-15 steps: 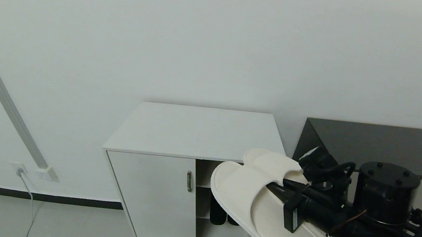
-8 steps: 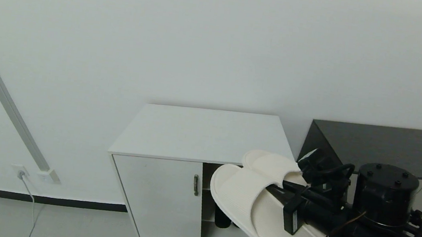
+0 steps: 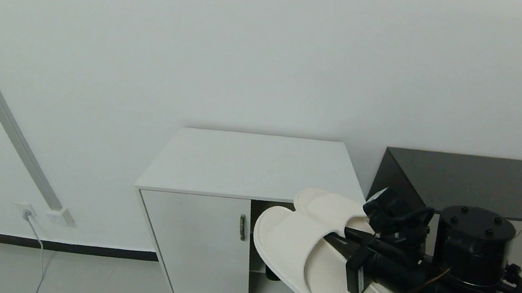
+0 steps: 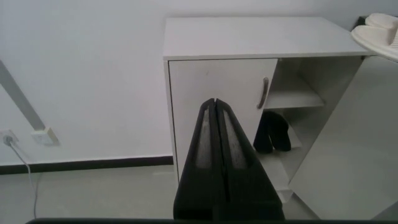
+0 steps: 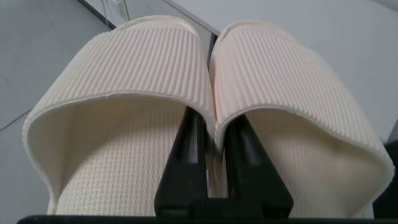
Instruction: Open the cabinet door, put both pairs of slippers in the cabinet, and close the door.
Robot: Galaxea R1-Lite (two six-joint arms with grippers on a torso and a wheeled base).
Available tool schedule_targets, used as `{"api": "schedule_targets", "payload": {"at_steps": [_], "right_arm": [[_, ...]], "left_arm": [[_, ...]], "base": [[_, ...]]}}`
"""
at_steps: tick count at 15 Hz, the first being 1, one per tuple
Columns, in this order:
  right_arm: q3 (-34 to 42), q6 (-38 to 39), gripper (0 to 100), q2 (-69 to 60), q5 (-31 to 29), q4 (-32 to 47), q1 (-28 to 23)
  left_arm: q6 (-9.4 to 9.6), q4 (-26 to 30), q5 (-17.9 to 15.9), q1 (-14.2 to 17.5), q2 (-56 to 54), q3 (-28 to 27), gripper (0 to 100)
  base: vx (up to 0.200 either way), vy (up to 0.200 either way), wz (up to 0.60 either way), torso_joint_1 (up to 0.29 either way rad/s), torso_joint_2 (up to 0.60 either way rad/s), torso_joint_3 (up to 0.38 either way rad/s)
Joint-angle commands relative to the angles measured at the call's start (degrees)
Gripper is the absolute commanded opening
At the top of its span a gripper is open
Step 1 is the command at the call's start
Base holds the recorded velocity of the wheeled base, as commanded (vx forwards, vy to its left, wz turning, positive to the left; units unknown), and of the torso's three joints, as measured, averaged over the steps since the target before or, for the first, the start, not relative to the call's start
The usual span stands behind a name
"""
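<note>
The white cabinet [image 3: 248, 165] stood against the far wall. Its left door [image 3: 193, 248] was shut, with a metal handle [image 3: 242, 227] at its right edge. The right door [image 4: 348, 143] was swung open, which exposed the right compartment and its shelf [image 4: 292, 99].

A black pair of slippers [image 4: 272, 132] stood inside that compartment, below the shelf and towards the back.

The right claw [image 3: 345, 234] was held in the air near the front of the open compartment, to the right of the handle. It was clamped on a cream pair of slippers [image 3: 317, 253]. The right wrist view showed one finger [image 5: 186, 149] under the strap of each slipper, with the two inner strap edges pinched between them. The toes pointed towards the cabinet and the pair lay outside it, tilted with the heels lower.

The left claw [image 4: 214, 109] was held in the air facing the shut left door, well apart from it. Its fingers were pressed together and held nothing.

A wall socket [image 3: 24, 209] with a cable [image 3: 41, 254] sat low on the wall, left of the cabinet. A dark-topped unit [image 3: 476, 180] stood just beside the cabinet on the right.
</note>
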Motion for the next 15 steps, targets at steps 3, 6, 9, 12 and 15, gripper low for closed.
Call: {"api": "schedule_targets", "payload": {"at_steps": [3, 6, 9, 12, 15], "right_arm": [[0.16, -0.04, 0, 0.37, 0.04, 0.01, 0.61], [0.24, -0.04, 0, 0.54, -0.05, 0.01, 0.79], [0.33, -0.04, 0, 0.63, 0.04, 0.01, 0.87], [0.33, -0.04, 0, 0.98, 0.04, 0.01, 0.87], [0.42, -0.04, 0, 0.98, 0.04, 0.01, 0.87]], "left_arm": [[-0.01, 0.0, -0.01, 0.07, 0.07, 0.0, 0], [-0.01, 0.0, -0.01, 0.07, 0.07, 0.0, 0], [-0.01, 0.0, -0.01, 0.07, 0.07, -0.09, 0], [-0.01, 0.0, -0.01, 0.07, 0.07, 0.0, 0], [0.08, 0.0, -0.01, 0.07, 0.07, 0.0, 0]], "base": [[0.0, 0.0, 0.0, 0.0, 0.0, 0.0], [0.0, 0.0, 0.0, -0.024, 0.02, 0.027], [0.0, 0.0, 0.0, -0.149, 0.32, 0.168], [0.0, 0.0, 0.0, -0.15, 0.35, 0.188], [0.0, 0.0, 0.0, -0.162, 0.36, 0.207]]}}
